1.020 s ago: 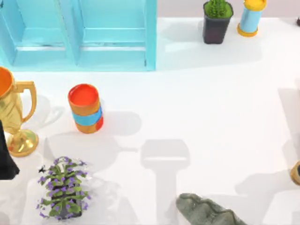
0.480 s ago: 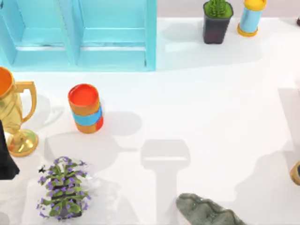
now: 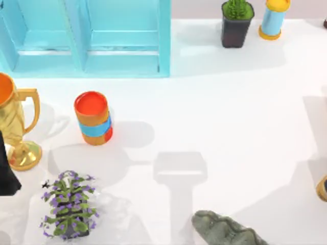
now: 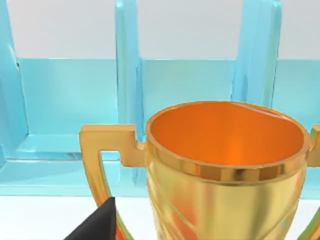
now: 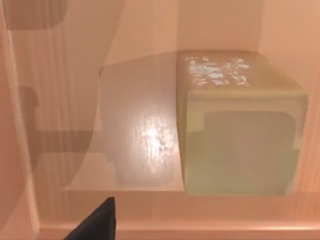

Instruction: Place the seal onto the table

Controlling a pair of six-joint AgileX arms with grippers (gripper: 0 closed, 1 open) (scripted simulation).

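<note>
White table (image 3: 230,127), left arm (image 3: 6,176) parked at its left edge.
We face the blocky seal (image 5: 240,130), long axis unclear; we cannot tell the right gripper's (image 5: 97,222) grasp.

A: The table (image 3: 230,112) was plain glossy white, crossed by soft grey shadows. The shelf unit (image 3: 87,38) behind showed light blue all over.

B: And the trophy (image 3: 13,122)? Shiny gold outside, orange inside the bowl, same in the left wrist view (image 4: 225,165).

A: The cup (image 3: 93,118) had an orange-red rim and body with a light-blue band round the middle.

B: The small plant (image 3: 69,204) carried green leaves and purple flowers in a dark pot. The cactus (image 3: 236,20) was green, its pot near black.

A: The tube (image 3: 273,18) was light blue with yellow ends. The rock-like figure (image 3: 225,229) looked mottled grey-green.

B: The right wrist view gave peach-tan surfaces and a pale yellow-green block (image 5: 240,125) with white flecks on top.
</note>
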